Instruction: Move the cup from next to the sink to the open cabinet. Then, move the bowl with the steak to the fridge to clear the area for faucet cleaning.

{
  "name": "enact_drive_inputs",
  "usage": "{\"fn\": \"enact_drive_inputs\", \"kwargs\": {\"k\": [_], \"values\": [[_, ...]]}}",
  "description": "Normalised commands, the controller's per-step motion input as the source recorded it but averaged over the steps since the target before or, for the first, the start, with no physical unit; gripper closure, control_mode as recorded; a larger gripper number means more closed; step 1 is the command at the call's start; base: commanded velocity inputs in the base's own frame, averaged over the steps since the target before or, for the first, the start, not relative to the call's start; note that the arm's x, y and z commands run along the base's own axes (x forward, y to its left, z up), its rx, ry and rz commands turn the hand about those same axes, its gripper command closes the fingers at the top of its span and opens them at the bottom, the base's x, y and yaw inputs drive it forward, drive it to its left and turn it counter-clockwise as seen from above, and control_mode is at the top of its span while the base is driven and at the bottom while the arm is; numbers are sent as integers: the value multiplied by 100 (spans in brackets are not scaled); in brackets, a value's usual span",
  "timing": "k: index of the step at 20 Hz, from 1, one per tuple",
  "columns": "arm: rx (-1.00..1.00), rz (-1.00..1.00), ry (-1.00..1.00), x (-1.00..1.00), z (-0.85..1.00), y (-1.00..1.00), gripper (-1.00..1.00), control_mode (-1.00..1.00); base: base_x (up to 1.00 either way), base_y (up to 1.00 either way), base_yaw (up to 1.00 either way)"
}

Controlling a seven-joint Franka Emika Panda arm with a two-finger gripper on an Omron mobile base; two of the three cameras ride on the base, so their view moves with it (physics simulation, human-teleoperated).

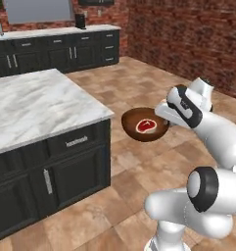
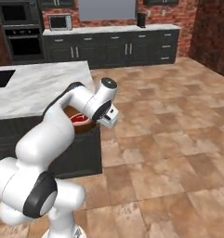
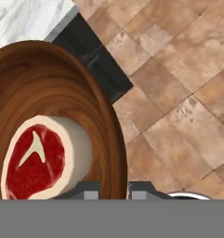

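Clearly the gripper [image 3: 114,189] is clamped on the rim of the bowl [image 3: 99,116]; steak [image 3: 34,160] lower left in hand view, half-hidden behind the arm in right base view.

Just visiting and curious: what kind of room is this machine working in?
A kitchen, it seems: a marble-topped island, black cabinets along a brick wall, and a wall oven.

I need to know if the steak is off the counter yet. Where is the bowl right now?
The bowl, steak inside, is held by its rim in the gripper, in the air over the tiled floor just beyond the marble island's corner.
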Motion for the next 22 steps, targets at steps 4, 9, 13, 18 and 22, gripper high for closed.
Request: {"fn": "enact_drive_inputs", "kwargs": {"k": [4, 9, 13, 18, 22], "values": [[0, 0, 0, 0, 0, 0, 100, 100, 0, 55, 68], [0, 0, 0, 0, 0, 0, 100, 100, 10, 61, 45], [0, 0, 0, 0, 0, 0, 100, 100, 2, 45, 77], [0, 0, 0, 0, 0, 0, 100, 100, 0, 44, 78], [0, 0, 0, 0, 0, 0, 100, 100, 8, 70, 61]]}}
